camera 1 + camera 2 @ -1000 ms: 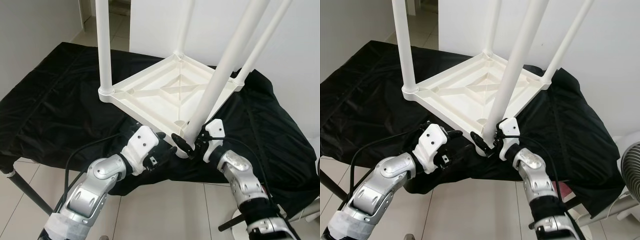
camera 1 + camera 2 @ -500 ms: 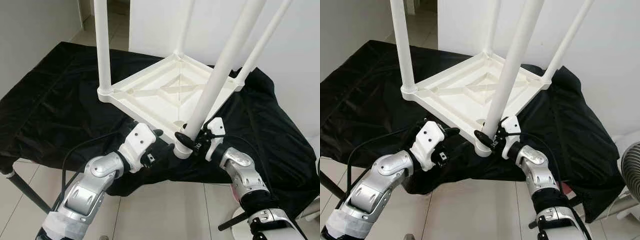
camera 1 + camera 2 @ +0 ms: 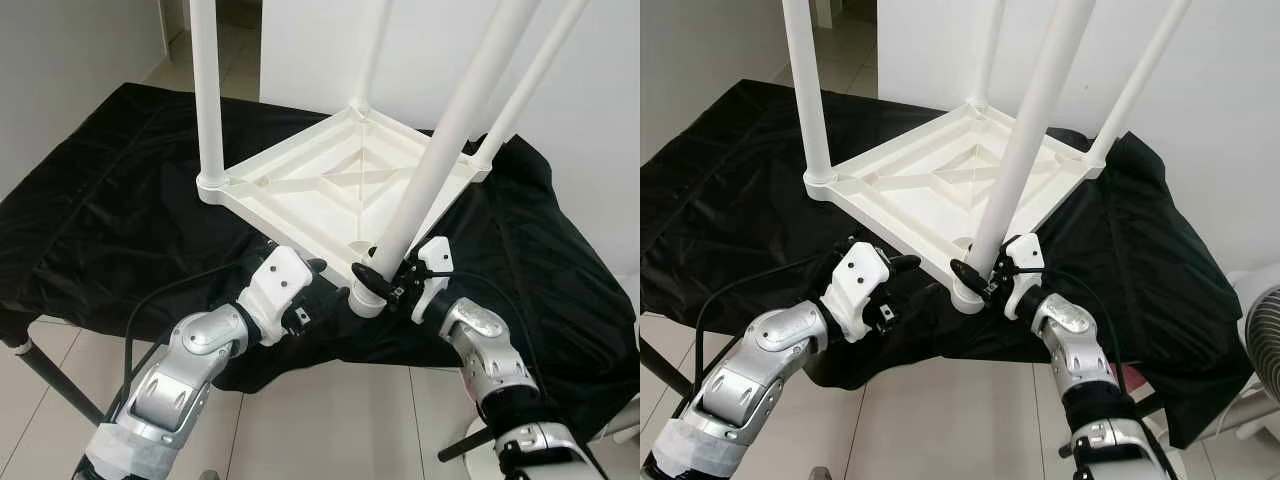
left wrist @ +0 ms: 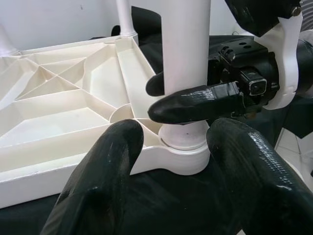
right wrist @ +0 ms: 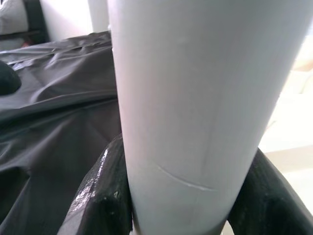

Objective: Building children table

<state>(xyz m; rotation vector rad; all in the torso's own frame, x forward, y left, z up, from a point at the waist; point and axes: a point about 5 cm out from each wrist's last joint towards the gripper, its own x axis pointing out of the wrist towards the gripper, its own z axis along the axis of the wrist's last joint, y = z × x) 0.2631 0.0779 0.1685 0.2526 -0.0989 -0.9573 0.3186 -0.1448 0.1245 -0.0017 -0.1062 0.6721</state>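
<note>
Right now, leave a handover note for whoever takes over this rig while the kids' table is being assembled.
Right gripper: shut on the nearest table leg, low down by its corner socket.
Left gripper: open, beside the same corner, holding nothing.
The white tabletop lies upside down on the black cloth.
Done: all four legs stand in their corners.
Left: the nearest leg's base sits in its socket; how tight it is cannot be judged. Check it, then turn the table upright.

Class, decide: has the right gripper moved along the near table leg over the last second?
No. The right gripper has stayed at about the same spot on the near leg, close to the corner socket.
</note>
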